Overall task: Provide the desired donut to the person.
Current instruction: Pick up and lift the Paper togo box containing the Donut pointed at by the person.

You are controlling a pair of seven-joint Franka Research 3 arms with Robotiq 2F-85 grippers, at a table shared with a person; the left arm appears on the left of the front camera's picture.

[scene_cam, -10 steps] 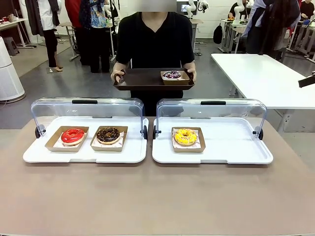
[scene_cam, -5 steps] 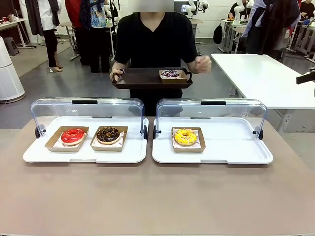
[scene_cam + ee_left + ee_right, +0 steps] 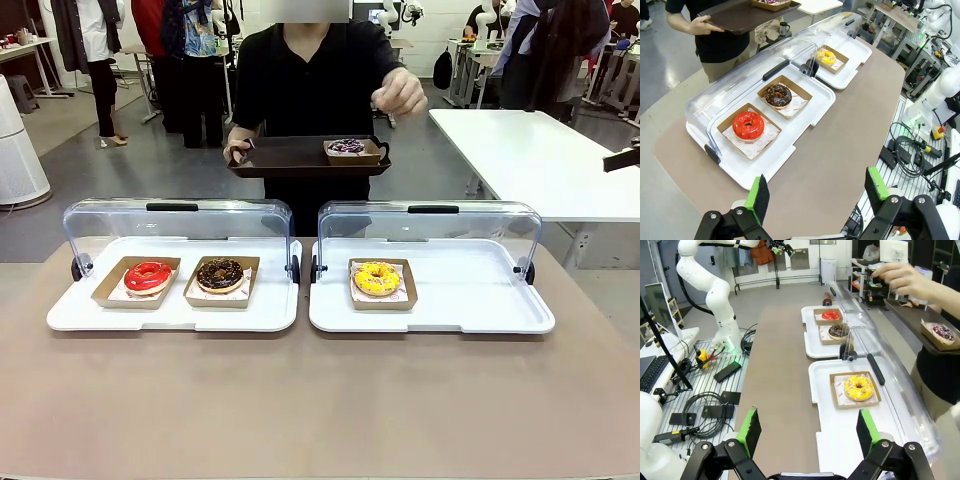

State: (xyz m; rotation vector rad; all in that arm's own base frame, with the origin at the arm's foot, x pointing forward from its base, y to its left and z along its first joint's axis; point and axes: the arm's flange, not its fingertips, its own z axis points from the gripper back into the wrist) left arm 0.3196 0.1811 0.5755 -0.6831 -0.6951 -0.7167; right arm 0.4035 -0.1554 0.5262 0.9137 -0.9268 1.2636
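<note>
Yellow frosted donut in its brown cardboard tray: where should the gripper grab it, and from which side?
Pinch the near wall of the brown cardboard tray, not the yellow frosted donut, whose icing might smear. Come down from the robot's side: the clear plastic lid stands open along the far edge.

On the brown desk (image 3: 320, 410) a left tray (image 3: 170, 318) and a right tray (image 3: 470, 312), both white, lie side by side, nearly touching. Each has a clear lid (image 3: 175, 225) with a black handle (image 3: 172, 207), standing open at the far edge. Beyond, at the right, stands a white table (image 3: 540, 160). Beside the desk, black cables (image 3: 700, 404) lie on a metal grate (image 3: 695, 385).
</note>
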